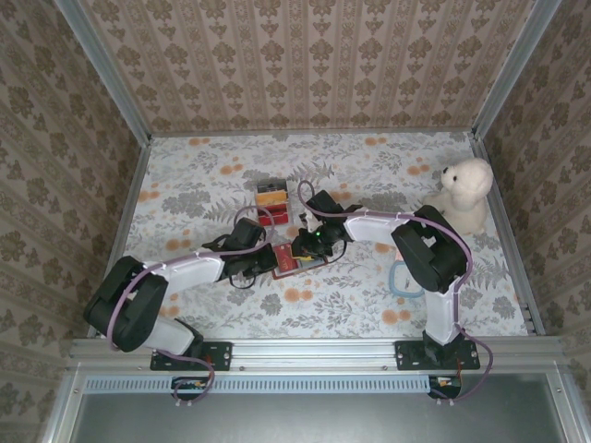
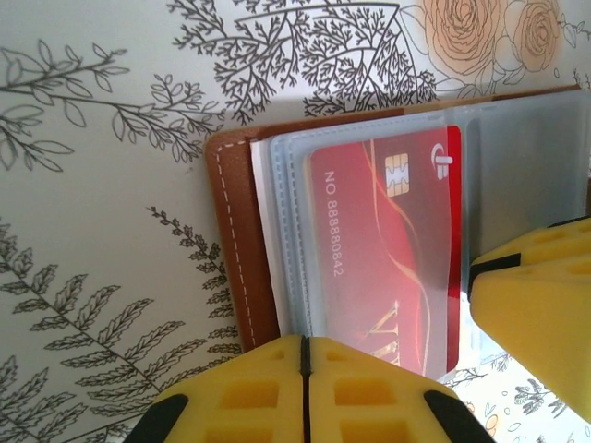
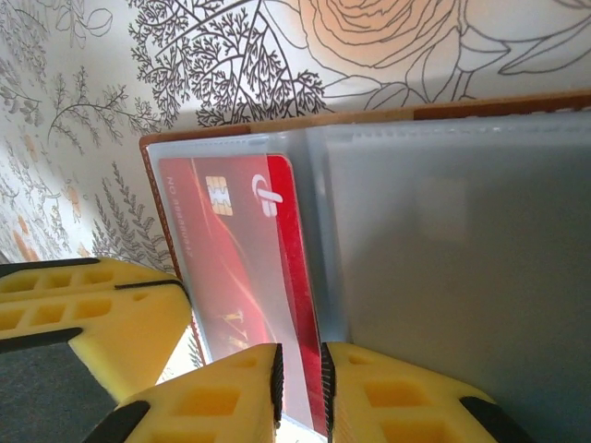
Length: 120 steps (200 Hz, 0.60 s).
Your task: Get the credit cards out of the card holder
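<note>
my left gripper (image 2: 305, 378), closed, sits at the card holder (image 2: 238, 231) while my right gripper (image 3: 300, 378) waits, part open, at its undrawn red card (image 3: 235, 268).

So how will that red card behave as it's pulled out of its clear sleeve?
The red card looks flat and rigid, so it will probably slide out straight rather than bend. Its glossy face may slip in the right claw. The clear sleeve looks thin and floppy, so it may drag along.
</note>
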Motion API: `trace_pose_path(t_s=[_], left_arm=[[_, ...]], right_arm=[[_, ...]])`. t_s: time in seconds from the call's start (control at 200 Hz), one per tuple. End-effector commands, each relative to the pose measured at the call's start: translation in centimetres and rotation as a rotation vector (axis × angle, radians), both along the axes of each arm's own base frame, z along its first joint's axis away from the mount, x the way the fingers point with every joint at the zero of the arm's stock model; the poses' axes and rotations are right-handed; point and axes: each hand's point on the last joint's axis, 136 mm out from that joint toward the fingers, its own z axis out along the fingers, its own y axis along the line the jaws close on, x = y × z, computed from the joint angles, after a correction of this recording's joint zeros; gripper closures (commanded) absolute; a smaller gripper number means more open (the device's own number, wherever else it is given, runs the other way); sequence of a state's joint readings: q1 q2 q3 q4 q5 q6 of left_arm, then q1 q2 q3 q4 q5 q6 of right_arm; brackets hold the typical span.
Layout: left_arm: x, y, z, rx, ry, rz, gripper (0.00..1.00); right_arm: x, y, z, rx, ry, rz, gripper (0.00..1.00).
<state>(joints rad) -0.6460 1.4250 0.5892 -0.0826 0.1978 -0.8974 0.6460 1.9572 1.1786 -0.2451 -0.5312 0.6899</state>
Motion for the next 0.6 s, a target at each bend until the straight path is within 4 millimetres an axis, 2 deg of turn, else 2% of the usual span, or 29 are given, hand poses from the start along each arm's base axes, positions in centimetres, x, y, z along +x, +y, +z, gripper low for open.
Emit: trace_pose_path(t_s=[0.0,0.085,0.23,0.495,0.595], left_arm=[[1.0,0.2,1.8,0.008,-0.054,0.008,0.92],[1.1,0.4,2.2,0.008,-0.071,0.016,0.91],[1.3,-0.5,2.3,-0.039,-0.063,-0.002,0.90],[1.5,-1.0,0.9,-0.031,-0.026,-0.010,0.88],[1.3,-1.0,0.2,-0.019,-0.006,-0.010,0.90]], right_arm=[[0.1,0.2,0.0,-0.015,0.007,0.015,0.77],[0.1,0.1,-0.1,-0.023,0.008,0.014,0.76],[0.2,0.2,-0.3,-0.027,0.010,0.010,0.76],[0.4,0.0,-0.5,-0.042,0.015,0.001,0.74],[0.3,-0.1,-0.9,-0.052,0.020,0.000,0.75]])
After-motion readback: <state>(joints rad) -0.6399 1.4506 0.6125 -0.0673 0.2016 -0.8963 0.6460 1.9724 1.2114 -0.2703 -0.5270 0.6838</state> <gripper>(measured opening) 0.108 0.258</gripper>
